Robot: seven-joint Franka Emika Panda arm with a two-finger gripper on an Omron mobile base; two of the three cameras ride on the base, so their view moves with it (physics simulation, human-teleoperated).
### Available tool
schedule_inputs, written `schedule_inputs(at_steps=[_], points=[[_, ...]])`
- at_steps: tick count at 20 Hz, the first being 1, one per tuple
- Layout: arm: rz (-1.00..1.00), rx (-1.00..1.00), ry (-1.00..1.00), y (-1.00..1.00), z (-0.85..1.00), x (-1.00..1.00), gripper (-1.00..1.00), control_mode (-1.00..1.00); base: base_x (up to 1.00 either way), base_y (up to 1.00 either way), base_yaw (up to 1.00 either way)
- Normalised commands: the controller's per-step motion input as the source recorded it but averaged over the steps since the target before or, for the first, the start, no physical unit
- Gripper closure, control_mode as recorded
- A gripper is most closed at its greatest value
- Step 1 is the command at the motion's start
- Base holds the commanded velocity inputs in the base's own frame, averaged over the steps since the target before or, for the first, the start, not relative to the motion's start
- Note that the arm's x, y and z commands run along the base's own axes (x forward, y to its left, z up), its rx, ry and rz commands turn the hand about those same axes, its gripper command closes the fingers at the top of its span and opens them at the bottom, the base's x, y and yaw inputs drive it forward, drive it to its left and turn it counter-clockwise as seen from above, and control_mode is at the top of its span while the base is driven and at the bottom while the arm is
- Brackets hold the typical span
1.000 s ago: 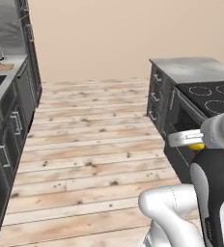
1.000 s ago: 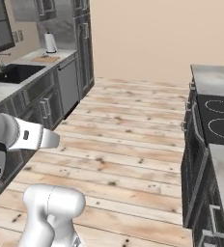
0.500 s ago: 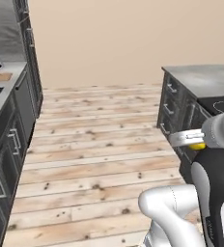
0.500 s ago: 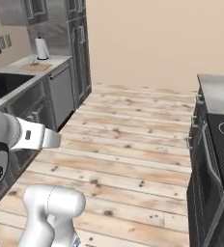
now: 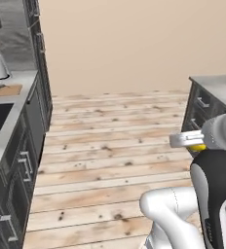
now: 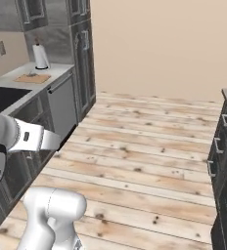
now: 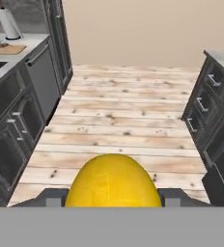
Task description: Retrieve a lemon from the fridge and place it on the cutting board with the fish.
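The lemon point(image 7: 113, 181) sits pinched in the end effector point(image 7: 113, 193), bulging up large and bright yellow at the bottom of the hand view; in the left base view a sliver of it point(image 5: 198, 147) peeks out beside the white wrist. It is likely light, firm under a smooth waxy rind, and rounded enough to roll or squirt out of a loose hold. The two fingers press on its opposite flanks, about at its widest part, which is probably the safest place to take it. Its long axis seems to run roughly along the line of the hand camera, with the narrower end pointing away toward the wooden floor point(image 7: 128, 120), though the lower part is hidden, so this is uncertain.

The cutting board point(image 6: 33, 78) lies far off on the surface point(image 6: 49, 72) beside a paper towel roll point(image 6: 40, 57), also seen in the hand view point(image 7: 6, 49). A small dark shape on it may be the fish, too small to confirm. When set down, the lemon may well roll, so it needs a low, gentle release.
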Motion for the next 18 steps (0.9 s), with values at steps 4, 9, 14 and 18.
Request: schedule_inputs(at_steps=[4,9,14,18], points=[[0.00,0.00,0.00,0.00,0.00,0.00,1.00,1.00,0.91,0.13,0.18],[0.00,0.00,0.00,0.00,0.00,0.00,1.00,1.00,0.85,0.02,0.25],[0.00,0.00,0.00,0.00,0.00,0.00,1.00,1.00,0.86,0.00,0.29],[0.00,0.00,0.00,0.00,0.00,0.00,1.00,1.00,0.82,0.00,0.34]])
